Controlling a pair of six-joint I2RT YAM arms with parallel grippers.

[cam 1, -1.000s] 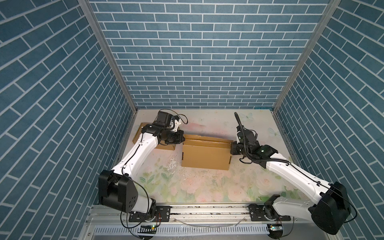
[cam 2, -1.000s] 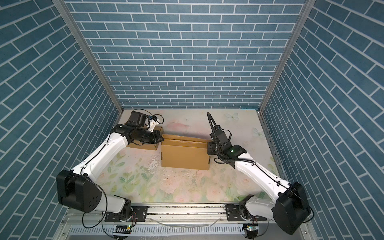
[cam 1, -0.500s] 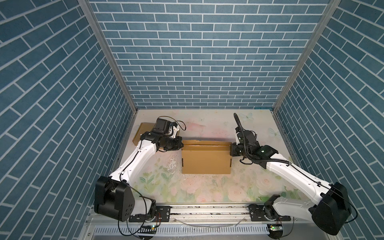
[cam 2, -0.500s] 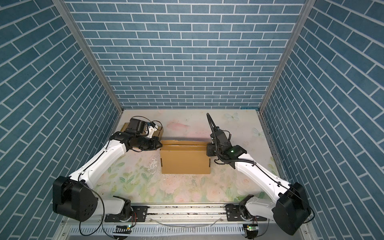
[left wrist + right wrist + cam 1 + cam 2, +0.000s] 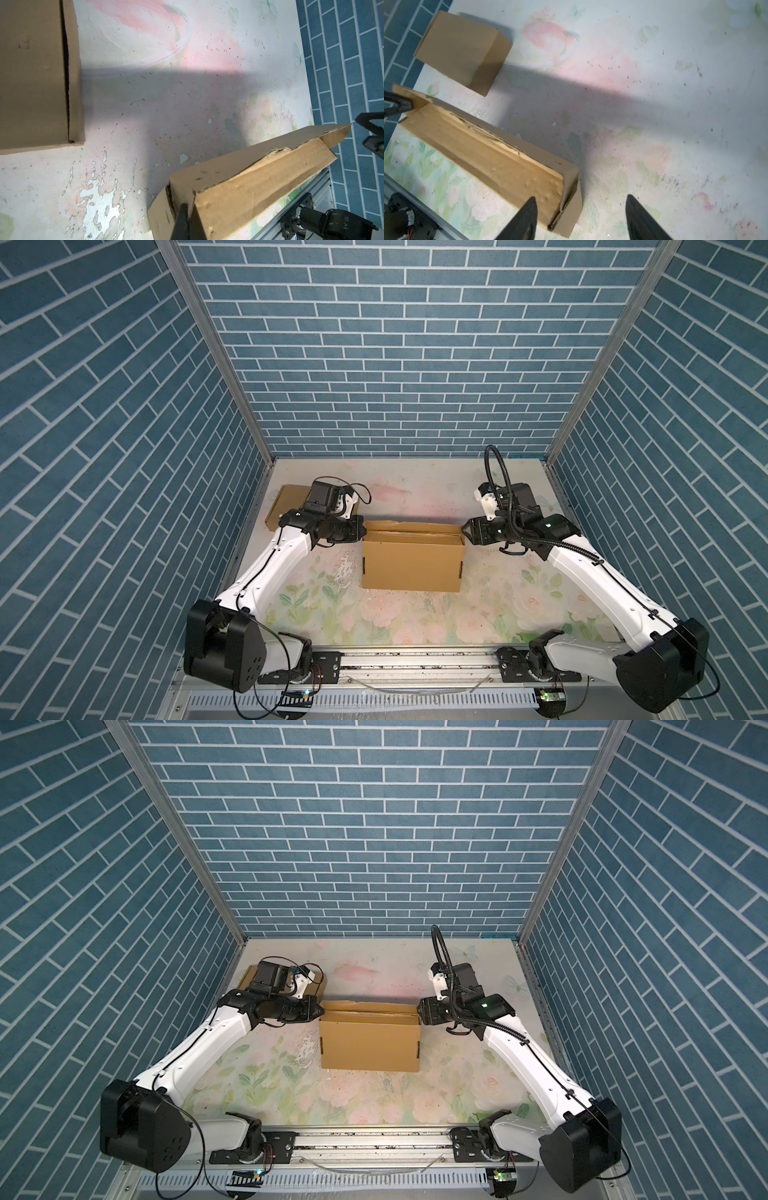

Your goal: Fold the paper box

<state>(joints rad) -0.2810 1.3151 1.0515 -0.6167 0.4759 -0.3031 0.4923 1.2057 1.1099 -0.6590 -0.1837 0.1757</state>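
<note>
**A:** Where does the paper box stand?

**B:** The paper box (image 5: 411, 568) stands near the middle of the flowered surface (image 5: 415, 614), between the two arms. Its top flaps are folded inward; a ragged seam runs the length of the top; the rear flap's edge rises slightly above the rest.

**A:** And the left claw?

**B:** The left claw (image 5: 360, 531) is at the upper left end of the box, with its fingers together. In the left wrist view one dark finger (image 5: 182, 218) lies against the end flap; whether cardboard is pinched there cannot be told.

**A:** The right claw?

**B:** The right claw (image 5: 466, 529) is at the upper right end, with its fingers spread apart and not closed on the box. In the right wrist view one fingertip (image 5: 529, 214) shows in front of the box top and the other is over bare surface; the box's corner lies between them.

**A:** What else is in view?

**B:** A second box (image 5: 286, 506) lies at the back left, behind the left arm and apart from the paper box; blue brick-pattern walls (image 5: 395, 364) enclose the scene.
</note>
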